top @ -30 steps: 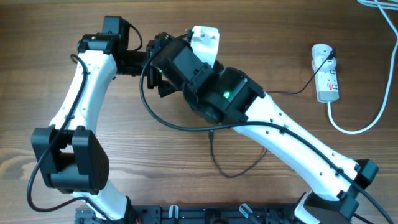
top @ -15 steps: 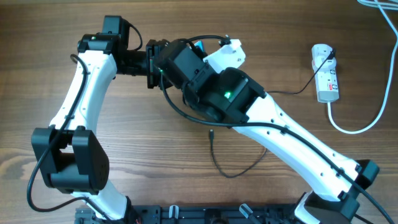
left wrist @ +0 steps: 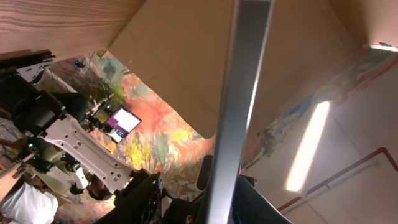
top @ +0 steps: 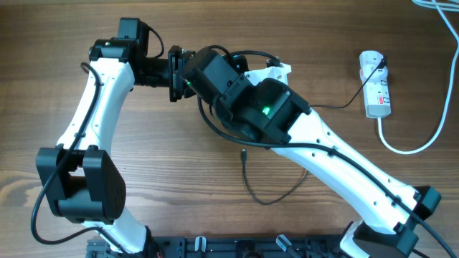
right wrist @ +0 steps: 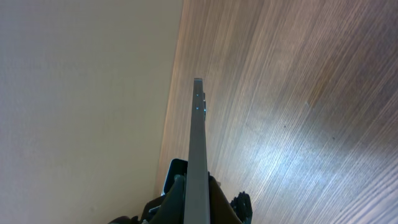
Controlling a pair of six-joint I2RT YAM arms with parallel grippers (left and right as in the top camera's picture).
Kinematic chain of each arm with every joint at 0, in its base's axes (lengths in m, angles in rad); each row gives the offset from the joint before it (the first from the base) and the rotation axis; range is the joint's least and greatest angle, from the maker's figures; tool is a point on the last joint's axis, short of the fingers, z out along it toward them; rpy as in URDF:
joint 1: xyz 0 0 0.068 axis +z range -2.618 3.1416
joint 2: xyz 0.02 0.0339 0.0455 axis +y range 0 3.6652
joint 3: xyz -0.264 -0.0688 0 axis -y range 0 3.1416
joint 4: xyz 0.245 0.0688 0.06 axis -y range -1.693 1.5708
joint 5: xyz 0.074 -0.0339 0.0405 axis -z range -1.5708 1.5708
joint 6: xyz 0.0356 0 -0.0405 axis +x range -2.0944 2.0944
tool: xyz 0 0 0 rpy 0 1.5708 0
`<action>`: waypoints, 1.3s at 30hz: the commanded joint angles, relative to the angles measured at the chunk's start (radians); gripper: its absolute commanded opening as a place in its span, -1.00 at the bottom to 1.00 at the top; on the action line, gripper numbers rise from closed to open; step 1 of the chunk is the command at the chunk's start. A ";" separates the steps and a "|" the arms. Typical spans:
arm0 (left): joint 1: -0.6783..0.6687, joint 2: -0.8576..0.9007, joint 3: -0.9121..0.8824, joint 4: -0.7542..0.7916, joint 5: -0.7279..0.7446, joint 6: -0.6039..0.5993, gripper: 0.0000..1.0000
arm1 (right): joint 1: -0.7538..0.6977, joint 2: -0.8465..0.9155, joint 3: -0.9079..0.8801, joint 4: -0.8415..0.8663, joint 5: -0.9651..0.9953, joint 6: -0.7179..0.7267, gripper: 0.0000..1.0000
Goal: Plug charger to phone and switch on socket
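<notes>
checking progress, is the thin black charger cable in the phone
Out: free end of the thin black charger cable lies on the wooden table.

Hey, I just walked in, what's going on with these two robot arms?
The right gripper is clamped on the phone, holding it edge-on above the table. The left gripper is at the phone too, but I can't tell whether it is gripping. The charger has its plug lying loose on the table, not in the phone. The socket sits off to the right with a black plug in it.
</notes>
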 commanded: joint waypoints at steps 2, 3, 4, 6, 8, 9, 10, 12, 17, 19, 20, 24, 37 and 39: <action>0.002 -0.028 0.002 0.000 0.011 -0.024 -0.30 | 0.002 -0.038 0.018 0.007 -0.021 0.032 -0.91; 0.002 -0.028 0.002 0.000 0.011 -0.024 -0.31 | 0.002 -0.038 0.018 0.006 -0.020 0.032 -0.91; 0.002 -0.028 0.002 0.000 0.011 -0.024 -0.32 | 0.002 -0.038 0.018 0.007 -0.021 0.032 -0.91; 0.002 -0.028 0.002 0.000 0.011 -0.024 -0.32 | 0.002 -0.038 0.018 0.007 -0.033 0.032 -0.91; 0.002 -0.028 0.002 0.000 0.011 -0.024 -0.34 | 0.002 -0.038 0.018 0.006 -0.043 0.032 -0.91; 0.002 -0.028 0.002 0.000 0.011 -0.024 -0.39 | 0.002 -0.038 0.018 0.006 -0.043 0.032 -0.91; 0.002 -0.028 0.002 0.000 0.011 -0.024 -0.44 | 0.001 -0.038 0.018 0.007 -0.043 0.032 -0.91; 0.002 -0.028 0.002 0.000 0.011 -0.024 -0.49 | 0.002 -0.038 0.018 0.011 -0.043 0.032 -0.91; 0.002 -0.028 0.002 0.000 0.011 -0.024 -0.52 | 0.001 -0.038 0.018 0.038 -0.042 0.032 -0.91; 0.002 -0.028 0.002 0.000 0.011 -0.024 -0.56 | 0.001 -0.038 0.018 0.045 -0.042 0.032 -0.90; 0.002 -0.028 0.002 0.000 0.011 -0.024 -0.56 | 0.001 -0.038 0.018 0.049 -0.042 0.032 -0.90; 0.002 -0.028 0.002 0.000 0.011 -0.024 -0.73 | 0.002 -0.038 0.018 0.061 -0.043 0.032 -0.74; 0.004 -0.028 0.002 0.002 -0.052 -0.023 -0.92 | 0.000 -0.079 0.018 -0.013 0.050 -0.207 0.97; 0.014 -0.028 0.002 0.031 -0.052 -0.023 -0.92 | -0.028 -0.138 0.018 -0.109 0.081 -0.208 1.00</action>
